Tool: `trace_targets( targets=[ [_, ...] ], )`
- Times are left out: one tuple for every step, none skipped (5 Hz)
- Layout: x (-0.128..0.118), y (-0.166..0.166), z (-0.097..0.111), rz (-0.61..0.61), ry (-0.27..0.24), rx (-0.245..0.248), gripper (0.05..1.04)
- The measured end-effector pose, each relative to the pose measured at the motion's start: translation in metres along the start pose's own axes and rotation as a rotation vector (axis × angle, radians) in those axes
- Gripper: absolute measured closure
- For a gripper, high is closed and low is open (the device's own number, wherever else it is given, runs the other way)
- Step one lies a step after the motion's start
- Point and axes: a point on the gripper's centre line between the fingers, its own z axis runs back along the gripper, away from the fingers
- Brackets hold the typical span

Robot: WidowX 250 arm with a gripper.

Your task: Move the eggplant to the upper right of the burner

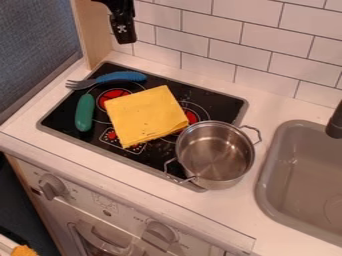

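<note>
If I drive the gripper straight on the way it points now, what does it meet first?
Probably the blue-handled fork on the stovetop: the gripper points down, roughly toward its handle. Depth is unclear from this one view, so it might land beside it instead.

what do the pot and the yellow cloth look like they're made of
The pot looks like metal, probably stainless steel: silvery, smooth and reflective. The cloth seems matte fabric, folded with layered edges; felt or woven, I can't tell.

Cloth (147, 115) yellow, veg (85, 113) green, fork hndl (121, 76) blue, pot (217, 155) silver, sink (300, 170) grey, hob (217, 102) blk w/ red burners (113, 94), wall tiles (246, 46) white w/ dk brick-pattern lines.
</note>
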Motion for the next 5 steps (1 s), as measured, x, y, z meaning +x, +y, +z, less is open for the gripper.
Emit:
trace_targets(
  targets=[
    [0.001,0.007,-0.012,-0.010,-0.006,0.040,0.083],
    [0.020,0.021,-0.017,-0.078,-0.016,0.093,0.083],
    [0.038,0.027,-0.004,-0.153,-0.029,0.098,0.083],
    [0.058,0.047,0.002,-0.263,-0.021,0.135,0.083],
    [0.079,0.072,-0.002,-0.443,-0.032,0.160,0.083]
  ],
)
